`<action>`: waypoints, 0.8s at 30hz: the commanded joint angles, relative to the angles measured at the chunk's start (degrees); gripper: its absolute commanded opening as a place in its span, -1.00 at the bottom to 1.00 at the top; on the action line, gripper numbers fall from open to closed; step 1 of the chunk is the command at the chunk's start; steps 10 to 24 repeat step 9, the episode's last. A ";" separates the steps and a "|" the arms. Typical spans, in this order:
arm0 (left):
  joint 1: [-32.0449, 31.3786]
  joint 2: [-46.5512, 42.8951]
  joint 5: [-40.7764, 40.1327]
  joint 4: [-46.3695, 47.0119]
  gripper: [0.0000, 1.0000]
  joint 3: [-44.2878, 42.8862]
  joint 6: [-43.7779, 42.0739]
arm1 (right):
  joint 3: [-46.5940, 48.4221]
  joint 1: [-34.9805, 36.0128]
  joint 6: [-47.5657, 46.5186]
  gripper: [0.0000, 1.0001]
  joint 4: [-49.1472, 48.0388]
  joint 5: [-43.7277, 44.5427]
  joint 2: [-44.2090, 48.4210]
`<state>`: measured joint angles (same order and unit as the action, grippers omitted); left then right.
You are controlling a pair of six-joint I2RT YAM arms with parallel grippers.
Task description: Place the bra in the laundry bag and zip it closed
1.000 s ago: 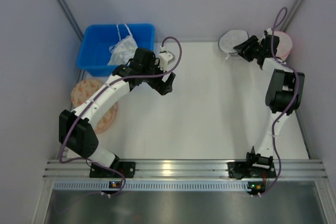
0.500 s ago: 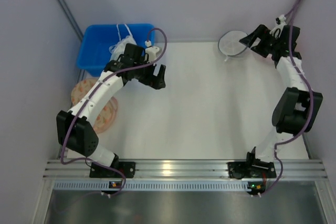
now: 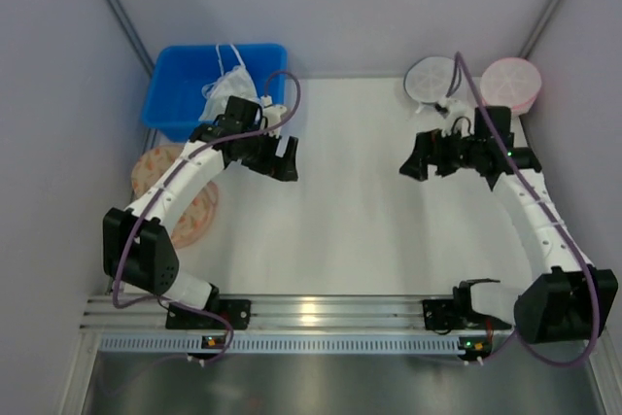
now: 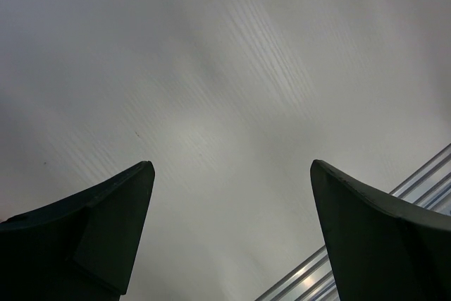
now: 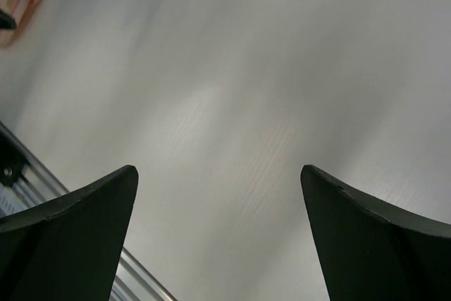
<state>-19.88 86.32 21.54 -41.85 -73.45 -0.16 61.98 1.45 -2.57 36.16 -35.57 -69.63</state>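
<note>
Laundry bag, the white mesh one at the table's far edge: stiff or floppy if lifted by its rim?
Probably light: the laundry bag is thin, see-through mesh lying flat. Its dark rim keeps a round outline, so the edge likely holds shape while the mesh sags. Pushed, it would likely slide on the table, not roll.

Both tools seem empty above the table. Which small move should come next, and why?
Probably move the left tool toward the blue bin beside it and look inside. It and the right tool are open and empty, no red bra shows anywhere, and the bin, holding a white garment, is the likeliest hiding place.
</note>
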 commanded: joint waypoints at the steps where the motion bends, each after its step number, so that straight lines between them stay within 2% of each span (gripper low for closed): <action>1: 0.02 -5.81 -1.84 0.01 0.96 1.38 -2.47 | -3.34 7.50 -5.86 0.99 2.25 4.80 3.35; 3: 0.02 -8.53 -4.75 0.10 0.96 2.52 -4.14 | -3.18 8.74 -7.09 0.99 3.12 5.77 3.71; 8: 0.10 -13.28 -5.55 0.10 0.96 3.40 -5.29 | 0.34 7.69 -10.52 0.99 8.04 8.33 2.21; 24: 0.02 -13.55 -5.63 0.10 0.96 2.97 -4.94 | 0.25 7.08 -10.88 0.99 7.96 8.24 2.13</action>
